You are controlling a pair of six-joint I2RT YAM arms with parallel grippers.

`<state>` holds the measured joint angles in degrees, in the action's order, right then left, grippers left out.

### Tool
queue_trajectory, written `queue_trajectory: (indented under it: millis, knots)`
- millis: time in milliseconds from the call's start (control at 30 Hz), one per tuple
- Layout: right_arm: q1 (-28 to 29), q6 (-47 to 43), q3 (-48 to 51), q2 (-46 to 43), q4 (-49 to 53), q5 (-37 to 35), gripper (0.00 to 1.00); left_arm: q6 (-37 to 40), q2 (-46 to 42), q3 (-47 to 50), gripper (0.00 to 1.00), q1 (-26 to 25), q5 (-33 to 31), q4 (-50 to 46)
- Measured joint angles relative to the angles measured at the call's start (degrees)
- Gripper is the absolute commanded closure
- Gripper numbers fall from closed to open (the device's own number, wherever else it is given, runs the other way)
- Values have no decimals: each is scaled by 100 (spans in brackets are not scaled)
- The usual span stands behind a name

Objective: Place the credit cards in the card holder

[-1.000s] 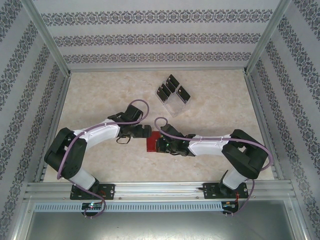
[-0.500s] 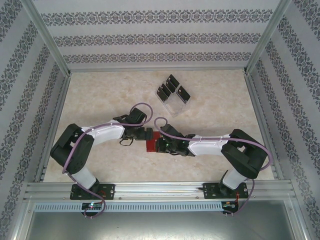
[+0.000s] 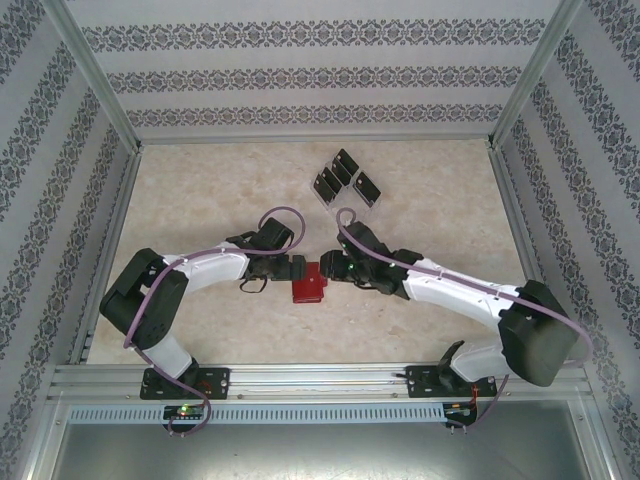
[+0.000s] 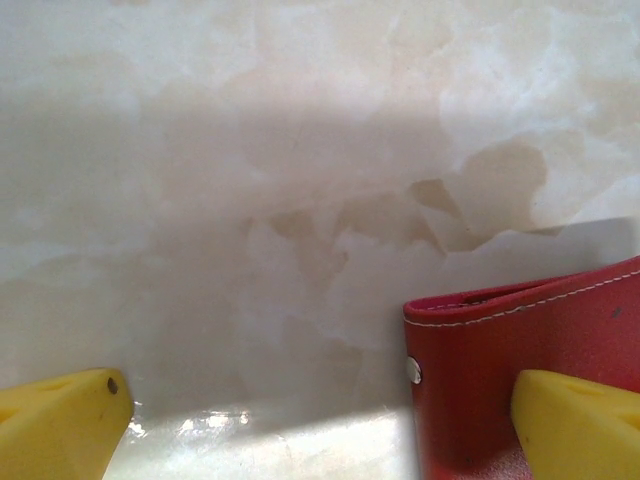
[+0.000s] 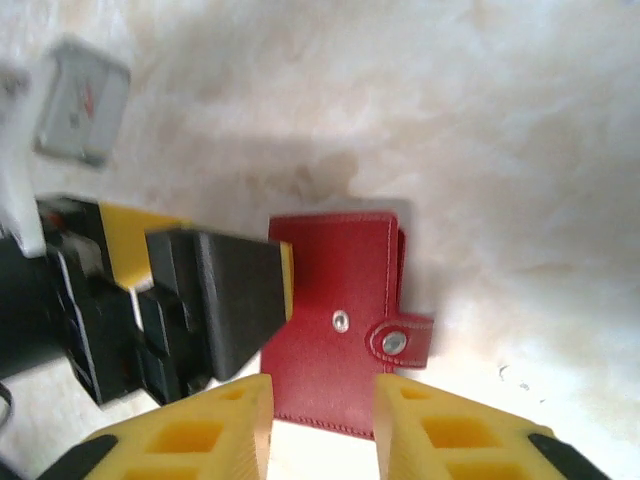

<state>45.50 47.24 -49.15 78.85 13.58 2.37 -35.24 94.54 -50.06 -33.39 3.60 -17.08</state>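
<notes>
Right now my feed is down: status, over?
Left hand open, one finger over wallet. Right hand open beside it. Wallet folded. Cards in far rack.

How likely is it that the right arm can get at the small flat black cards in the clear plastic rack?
Likely yes: the right end effector hangs open and empty, with bare marble-look table between it and the cards.

Clear plastic rack (image 3: 347, 208) on beige marbled table (image 3: 200, 190), far centre. Patterned walls (image 3: 320, 70) around, aluminium rail (image 3: 300, 380) at near edge.
</notes>
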Motion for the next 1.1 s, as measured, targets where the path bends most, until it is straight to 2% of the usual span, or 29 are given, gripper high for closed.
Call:
queue_trajectory:
  millis: [167, 367, 600, 800, 1100]
  knots:
    - [-37, -382, -669, 450, 796, -105, 55, -33, -26, 46, 0, -2, -22, 68]
    - [-31, -549, -1082, 1300, 1322, -85, 55, -85, -59, 109, 0, -4, -42, 155]
    - [114, -575, -1412, 1775, 1565, -85, 59, -120, -76, 146, 0, -4, -48, 216]
    - [223, -590, -1563, 1974, 1639, -109, 57, -125, -79, 157, 0, -4, -50, 234]
    - [240, -719, -1648, 2262, 1753, -210, 73, -149, -92, 173, 0, -4, -59, 260]
